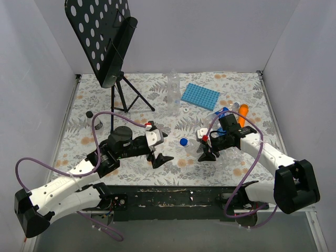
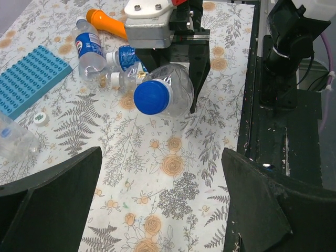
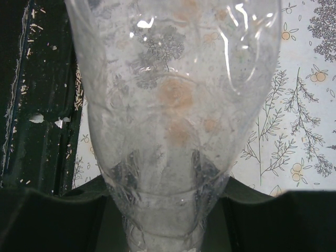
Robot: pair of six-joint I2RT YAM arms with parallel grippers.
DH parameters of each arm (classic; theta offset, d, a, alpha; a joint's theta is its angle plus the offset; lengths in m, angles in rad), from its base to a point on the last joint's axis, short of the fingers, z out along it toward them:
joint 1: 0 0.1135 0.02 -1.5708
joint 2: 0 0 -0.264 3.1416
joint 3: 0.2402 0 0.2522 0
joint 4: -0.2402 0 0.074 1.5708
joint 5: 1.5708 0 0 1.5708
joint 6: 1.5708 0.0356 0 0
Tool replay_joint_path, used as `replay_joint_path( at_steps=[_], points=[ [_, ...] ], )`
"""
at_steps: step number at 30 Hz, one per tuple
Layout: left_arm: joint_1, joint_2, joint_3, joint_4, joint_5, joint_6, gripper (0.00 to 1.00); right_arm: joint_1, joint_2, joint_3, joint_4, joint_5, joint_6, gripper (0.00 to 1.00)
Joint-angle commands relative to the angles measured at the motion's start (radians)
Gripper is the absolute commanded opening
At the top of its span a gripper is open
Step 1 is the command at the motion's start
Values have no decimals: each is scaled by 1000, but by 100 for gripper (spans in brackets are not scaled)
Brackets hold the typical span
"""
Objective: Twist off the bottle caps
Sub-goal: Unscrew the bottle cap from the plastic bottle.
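We saw the right claw (image 2: 176, 79) clamped on a bottle (image 2: 178, 100), blue cap (image 2: 152, 97) on; left claw (image 1: 160, 147) wide apart, touching nothing; blue label (image 2: 88, 47) unreadable

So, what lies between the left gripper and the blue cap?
Nothing: only bare flowered tabletop lies between the open left gripper and the blue cap. The left wrist view shows it plainly, and the top view agrees.

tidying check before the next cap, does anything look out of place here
Yes: labelled bottles lie toppled in a heap beside the orange stick, and a loose white cap lies near the blue tray. The right tool grips a blue-capped bottle.
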State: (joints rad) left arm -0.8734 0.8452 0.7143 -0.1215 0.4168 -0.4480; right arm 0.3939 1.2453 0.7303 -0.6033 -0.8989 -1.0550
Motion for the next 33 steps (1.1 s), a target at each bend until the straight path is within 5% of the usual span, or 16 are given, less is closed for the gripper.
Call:
replay_joint_path(
  at_steps=[1,33],
  points=[
    [2,2,2,39,33,31,98,3,-4,9,-4,-23,-20,6],
    [4,172,86,22,166,167,98,3,-3,8,-6,-25,-20,6]
  ],
)
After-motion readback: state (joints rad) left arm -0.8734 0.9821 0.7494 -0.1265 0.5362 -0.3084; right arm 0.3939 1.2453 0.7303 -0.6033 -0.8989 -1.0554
